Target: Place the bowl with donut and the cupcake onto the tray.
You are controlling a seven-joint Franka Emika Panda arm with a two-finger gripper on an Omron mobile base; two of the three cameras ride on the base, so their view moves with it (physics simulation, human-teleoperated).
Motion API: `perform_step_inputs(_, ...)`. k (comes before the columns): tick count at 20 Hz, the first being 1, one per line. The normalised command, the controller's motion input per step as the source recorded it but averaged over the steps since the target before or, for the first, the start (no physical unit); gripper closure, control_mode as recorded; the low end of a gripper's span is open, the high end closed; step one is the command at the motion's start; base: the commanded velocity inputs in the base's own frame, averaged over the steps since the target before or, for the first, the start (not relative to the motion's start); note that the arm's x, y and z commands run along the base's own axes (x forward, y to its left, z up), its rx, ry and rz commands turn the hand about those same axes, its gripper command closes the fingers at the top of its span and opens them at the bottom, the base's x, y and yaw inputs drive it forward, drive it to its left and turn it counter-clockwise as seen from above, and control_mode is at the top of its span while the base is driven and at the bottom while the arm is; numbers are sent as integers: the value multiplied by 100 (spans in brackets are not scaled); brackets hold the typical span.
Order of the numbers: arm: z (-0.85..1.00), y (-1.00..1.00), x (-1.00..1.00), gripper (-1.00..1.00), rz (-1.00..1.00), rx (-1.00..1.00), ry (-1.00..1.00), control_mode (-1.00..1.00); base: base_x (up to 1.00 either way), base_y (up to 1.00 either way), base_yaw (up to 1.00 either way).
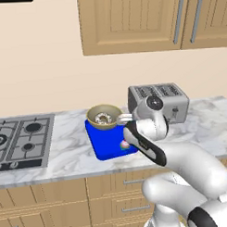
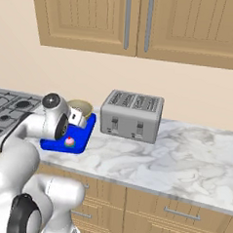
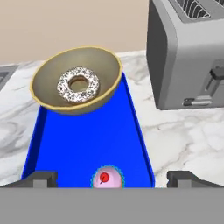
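Observation:
The blue tray (image 3: 87, 140) lies on the marble counter, also seen as tray (image 1: 107, 145) and tray (image 2: 58, 145). The tan bowl (image 3: 105, 89) rests at the tray's far end, reaching over its far rim, with the speckled donut (image 3: 78, 84) inside; from the left it shows as bowl (image 1: 94, 120) and donut (image 1: 103, 118). The pink cupcake (image 3: 107, 177) stands upright on the tray's near end, cupcake (image 1: 125, 144), cupcake (image 2: 69, 142). My gripper (image 3: 112, 179) hangs open just above the cupcake, fingertips (image 3: 39, 178) wide apart and holding nothing.
A silver toaster (image 1: 159, 102), toaster (image 2: 131, 114), toaster (image 3: 188, 52), stands right of the tray. A gas stovetop (image 1: 23, 137) lies to the left. Wooden wall cabinets (image 2: 139, 22) hang above. Bare marble counter (image 2: 184, 157) stretches to the right of the toaster.

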Motion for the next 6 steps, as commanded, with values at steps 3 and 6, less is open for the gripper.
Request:
perform_step_inputs(3,1,0,-35,-100,29,-10,6,-100,0,0,0)
perform_step_inputs(6,8,0,-43,-100,24,-12,5,-100,0,0,0)
